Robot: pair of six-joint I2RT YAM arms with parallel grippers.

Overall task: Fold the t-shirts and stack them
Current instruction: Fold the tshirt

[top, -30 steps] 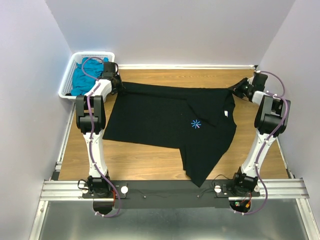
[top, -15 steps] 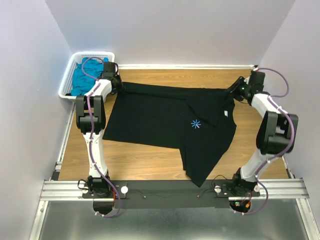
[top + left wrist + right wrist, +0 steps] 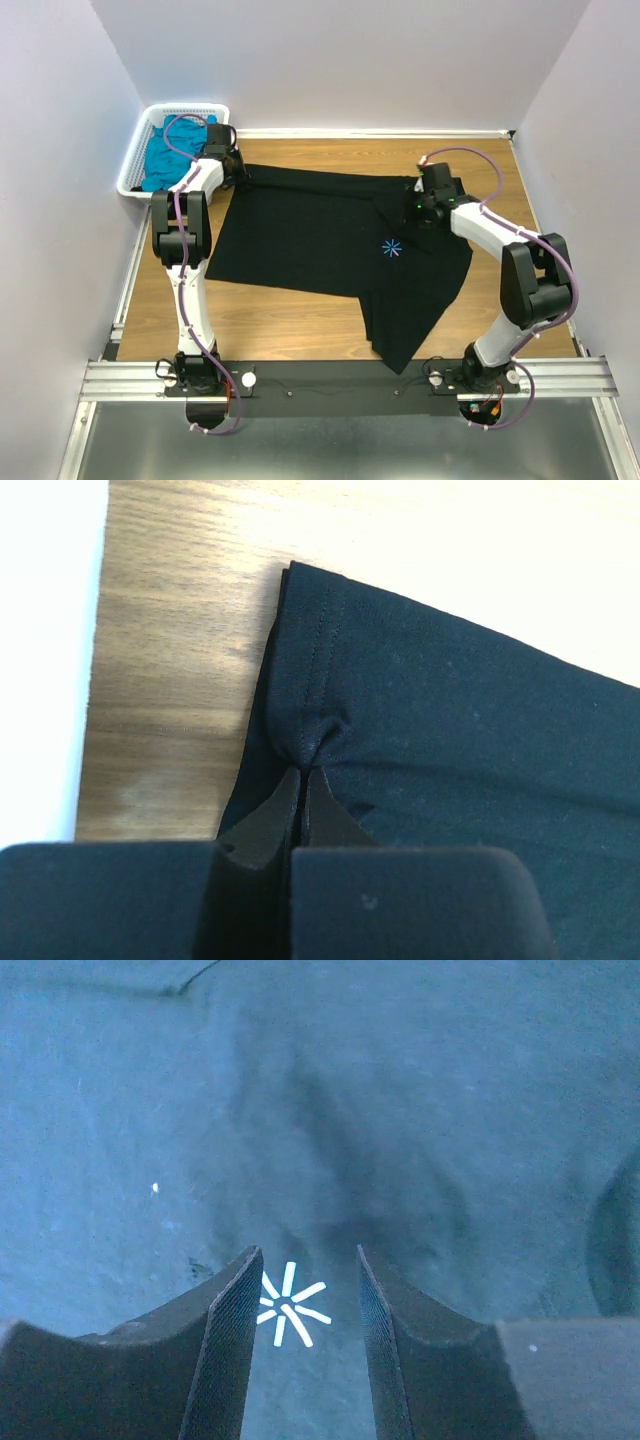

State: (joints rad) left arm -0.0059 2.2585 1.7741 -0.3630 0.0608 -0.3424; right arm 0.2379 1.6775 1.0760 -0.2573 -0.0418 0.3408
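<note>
The black t-shirt [image 3: 320,235] lies spread across the wooden table, its lower right part sticking out toward the front edge. My left gripper [image 3: 240,172] is shut on the shirt's far left corner; in the left wrist view the jaws [image 3: 303,770] pinch a bunched pleat of black cloth [image 3: 460,720]. My right gripper [image 3: 408,222] hovers open over the shirt's middle, close to the light-blue starburst print [image 3: 391,249]. The right wrist view shows that print [image 3: 288,1305] between the spread fingers [image 3: 308,1255], with nothing gripped. The teal-blue t-shirt [image 3: 165,155] lies crumpled in the basket.
A white slotted basket [image 3: 135,180] stands at the far left corner, just beyond my left gripper. Bare wood [image 3: 270,320] shows in front of the shirt and along the right side [image 3: 510,200]. Walls close in the left, back and right.
My right gripper has opened, let go of the shirt's far right corner, and swung left to above the starburst print. The left arm keeps its pinch unmoved.
</note>
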